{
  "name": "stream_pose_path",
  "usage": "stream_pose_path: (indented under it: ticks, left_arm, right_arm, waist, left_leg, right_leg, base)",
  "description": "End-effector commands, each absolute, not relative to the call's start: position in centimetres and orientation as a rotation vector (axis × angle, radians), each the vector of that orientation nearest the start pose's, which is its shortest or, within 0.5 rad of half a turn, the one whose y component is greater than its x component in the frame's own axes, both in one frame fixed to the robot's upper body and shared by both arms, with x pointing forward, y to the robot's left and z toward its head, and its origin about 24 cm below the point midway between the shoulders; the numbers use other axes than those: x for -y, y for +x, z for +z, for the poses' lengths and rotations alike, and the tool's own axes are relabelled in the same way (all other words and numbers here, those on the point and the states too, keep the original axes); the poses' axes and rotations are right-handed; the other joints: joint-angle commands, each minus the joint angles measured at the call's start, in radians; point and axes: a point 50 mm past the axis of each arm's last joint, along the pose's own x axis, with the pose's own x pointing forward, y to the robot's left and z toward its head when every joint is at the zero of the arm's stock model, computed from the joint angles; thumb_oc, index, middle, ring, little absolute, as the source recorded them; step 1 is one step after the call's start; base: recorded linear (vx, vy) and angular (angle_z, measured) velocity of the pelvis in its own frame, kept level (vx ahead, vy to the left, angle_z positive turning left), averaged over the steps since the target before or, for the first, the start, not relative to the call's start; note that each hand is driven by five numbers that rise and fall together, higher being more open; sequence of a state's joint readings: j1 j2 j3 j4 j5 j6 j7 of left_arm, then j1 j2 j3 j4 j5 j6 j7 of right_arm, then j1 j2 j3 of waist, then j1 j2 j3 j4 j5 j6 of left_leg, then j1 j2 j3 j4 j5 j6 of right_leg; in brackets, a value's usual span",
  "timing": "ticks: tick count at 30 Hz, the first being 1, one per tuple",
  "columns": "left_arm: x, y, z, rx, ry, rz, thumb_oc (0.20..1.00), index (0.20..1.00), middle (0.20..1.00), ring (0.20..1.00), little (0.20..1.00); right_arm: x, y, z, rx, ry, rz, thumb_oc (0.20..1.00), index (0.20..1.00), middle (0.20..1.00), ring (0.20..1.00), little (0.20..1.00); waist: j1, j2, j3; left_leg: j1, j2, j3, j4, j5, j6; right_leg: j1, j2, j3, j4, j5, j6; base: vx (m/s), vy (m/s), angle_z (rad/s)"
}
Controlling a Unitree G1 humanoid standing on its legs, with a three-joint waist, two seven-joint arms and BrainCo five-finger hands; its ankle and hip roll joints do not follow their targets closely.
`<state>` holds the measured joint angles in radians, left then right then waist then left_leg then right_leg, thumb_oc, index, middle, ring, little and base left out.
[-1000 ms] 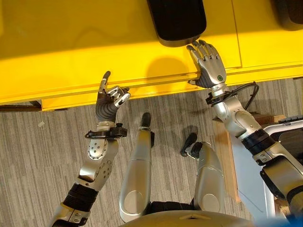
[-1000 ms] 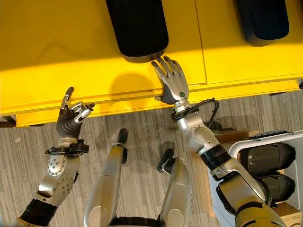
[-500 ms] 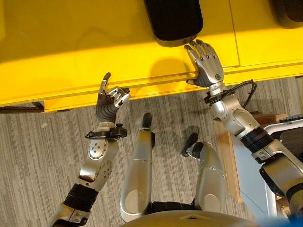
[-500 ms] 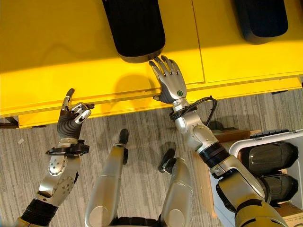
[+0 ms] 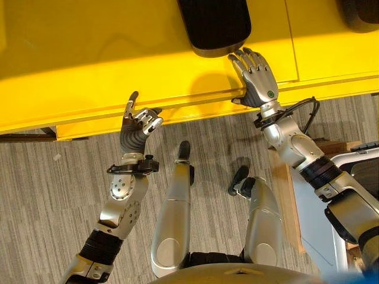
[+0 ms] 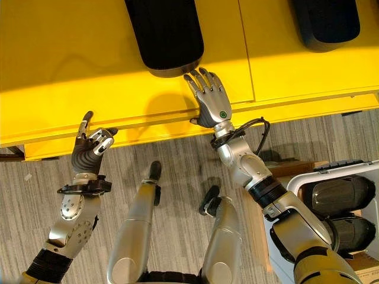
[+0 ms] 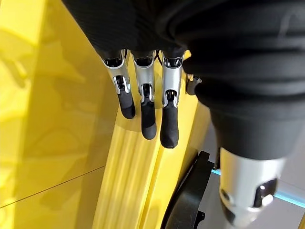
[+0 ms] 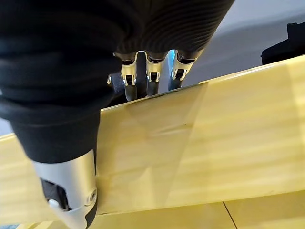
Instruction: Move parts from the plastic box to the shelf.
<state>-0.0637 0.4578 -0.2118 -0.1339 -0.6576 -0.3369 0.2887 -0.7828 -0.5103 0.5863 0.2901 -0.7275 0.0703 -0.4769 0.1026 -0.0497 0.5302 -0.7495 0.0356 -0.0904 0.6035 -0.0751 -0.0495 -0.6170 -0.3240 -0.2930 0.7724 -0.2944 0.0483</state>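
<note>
A long black part (image 5: 214,26) lies on the yellow shelf (image 5: 89,53), its rounded near end toward me. My right hand (image 5: 256,77) is held just above the shelf's front edge, open, with straight fingers whose tips touch that end. In the right wrist view the fingers (image 8: 148,78) reach out over the yellow surface (image 8: 200,143). My left hand (image 5: 139,121) hovers in front of the shelf edge further left, relaxed and holding nothing; its fingers (image 7: 148,114) hang beside the yellow front. The white plastic box (image 6: 355,170) at lower right holds two black parts (image 6: 337,198).
A second black part (image 6: 323,23) lies on the shelf at the far right. A seam (image 5: 291,41) divides the shelf top. A wooden board (image 5: 281,189) lies beside the box on the grey striped floor (image 5: 47,195).
My right hand has stayed at the black part's near end. The left hand has kept its place.
</note>
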Motion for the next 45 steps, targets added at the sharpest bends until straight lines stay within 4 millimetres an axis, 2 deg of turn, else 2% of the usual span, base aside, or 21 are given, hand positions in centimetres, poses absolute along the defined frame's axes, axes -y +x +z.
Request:
stream_pose_path:
  ticks: [1,14,32,44,45]
  left_arm:
    - [-17.7,25.0,11.1,0.350,-0.339,-0.005,1.000,1.000,1.000,1.000,1.000]
    - [-17.7,25.0,11.2,0.353,-0.339,-0.009,1.000,1.000,1.000,1.000,1.000]
    - [-18.0,24.9,11.0,0.345,-0.335,-0.010,1.000,1.000,1.000,1.000,1.000]
    - [-18.1,24.9,10.8,0.335,-0.333,-0.005,1.000,1.000,1.000,1.000,1.000]
    - [-18.1,24.9,10.8,0.332,-0.332,-0.004,1.000,1.000,1.000,1.000,1.000]
  right_arm:
    - [7.3,36.0,23.1,0.892,-1.214,-0.095,1.000,1.000,1.000,1.000,1.000]
    - [6.5,36.0,23.8,0.913,-1.203,-0.088,1.000,1.000,1.000,1.000,1.000]
    - [4.0,36.0,25.3,0.962,-1.178,-0.044,1.000,1.000,1.000,1.000,1.000]
    - [2.2,36.0,25.4,0.959,-1.180,0.011,1.000,1.000,1.000,1.000,1.000]
    - [1.9,36.0,25.4,0.957,-1.186,0.020,1.000,1.000,1.000,1.000,1.000]
  waist:
    - [0.063,0.023,-0.010]
    - [0.067,0.024,-0.010]
    - [0.091,0.024,-0.010]
    - [0.106,0.023,-0.010]
    - [0.108,0.019,-0.010]
  left_leg:
    - [-0.012,0.000,0.012,0.016,-0.055,0.031]
    - [-0.015,-0.003,0.011,0.020,-0.057,0.033]
    - [-0.018,-0.009,0.008,0.019,-0.055,0.038]
    - [-0.021,-0.014,0.005,0.020,-0.055,0.040]
    - [-0.007,-0.016,0.003,0.027,-0.082,0.034]
  right_leg:
    - [0.069,0.000,0.010,-0.014,-0.016,0.031]
    - [0.064,-0.002,0.010,-0.009,-0.016,0.033]
    - [0.067,-0.002,0.006,-0.009,-0.014,0.033]
    - [0.070,-0.003,0.003,-0.015,-0.012,0.033]
    - [0.083,-0.002,0.011,-0.012,-0.030,0.041]
  base:
    - [0.00,0.000,0.00]
    - [0.00,0.000,0.00]
    - [0.00,0.000,0.00]
    - [0.01,-0.001,0.00]
    - [0.08,-0.014,0.01]
